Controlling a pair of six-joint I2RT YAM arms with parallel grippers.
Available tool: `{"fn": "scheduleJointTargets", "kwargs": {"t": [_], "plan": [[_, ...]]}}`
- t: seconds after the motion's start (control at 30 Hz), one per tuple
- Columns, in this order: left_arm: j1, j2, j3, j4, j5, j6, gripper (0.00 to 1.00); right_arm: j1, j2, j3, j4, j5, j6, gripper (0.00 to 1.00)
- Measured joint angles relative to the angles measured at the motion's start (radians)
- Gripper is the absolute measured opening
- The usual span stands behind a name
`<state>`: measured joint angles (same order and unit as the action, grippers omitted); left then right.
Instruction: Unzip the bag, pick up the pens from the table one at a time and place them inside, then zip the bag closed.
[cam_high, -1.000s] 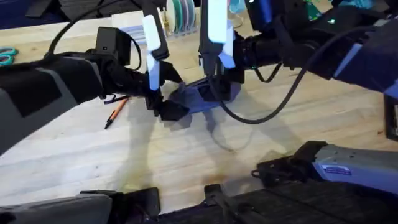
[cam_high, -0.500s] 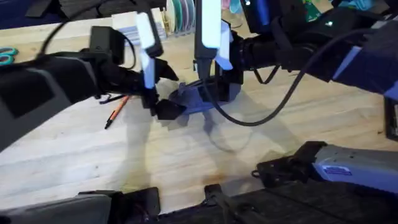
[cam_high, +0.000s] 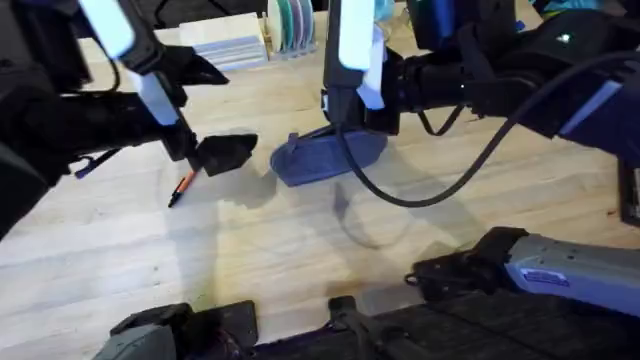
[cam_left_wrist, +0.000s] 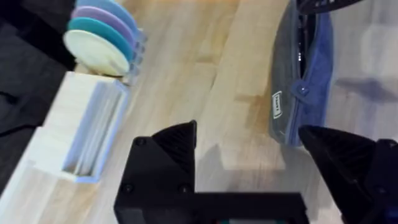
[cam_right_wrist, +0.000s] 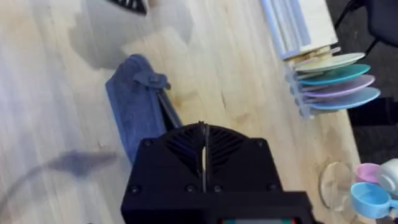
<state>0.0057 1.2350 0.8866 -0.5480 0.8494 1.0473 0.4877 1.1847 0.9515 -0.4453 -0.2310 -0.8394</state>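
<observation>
No lettering can be read anywhere; the oblong blue-grey denim-like fabric pouch carries a small white sewn-on tag near its end, but whatever is printed on that tag is too small to make out

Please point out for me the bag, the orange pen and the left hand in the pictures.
bag (cam_high: 325, 158): overhead view, on the middle of its blue-grey fabric side.
orange pen (cam_high: 182, 187): overhead view, on its orange shaft.
left hand (cam_left_wrist: 249, 146): left wrist view, midway between its two black fingertips.
</observation>
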Motion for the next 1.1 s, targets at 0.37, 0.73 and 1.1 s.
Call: {"fn": "scheduleJointTargets", "kwargs": {"t": [0.37,0.73,1.1], "plan": [[0.033,-0.045,0.0,-0.01,0.0,0.0,0.992,0.0,0.057,0.001,-0.064,0.033,-0.006,0.031],[0.033,-0.045,0.0,-0.01,0.0,0.0,0.992,-0.013,0.137,0.002,-0.063,0.052,-0.006,0.031],[0.033,-0.045,0.0,-0.01,0.0,0.0,0.992,-0.013,0.343,0.025,-0.01,0.036,-0.019,0.033]]}}
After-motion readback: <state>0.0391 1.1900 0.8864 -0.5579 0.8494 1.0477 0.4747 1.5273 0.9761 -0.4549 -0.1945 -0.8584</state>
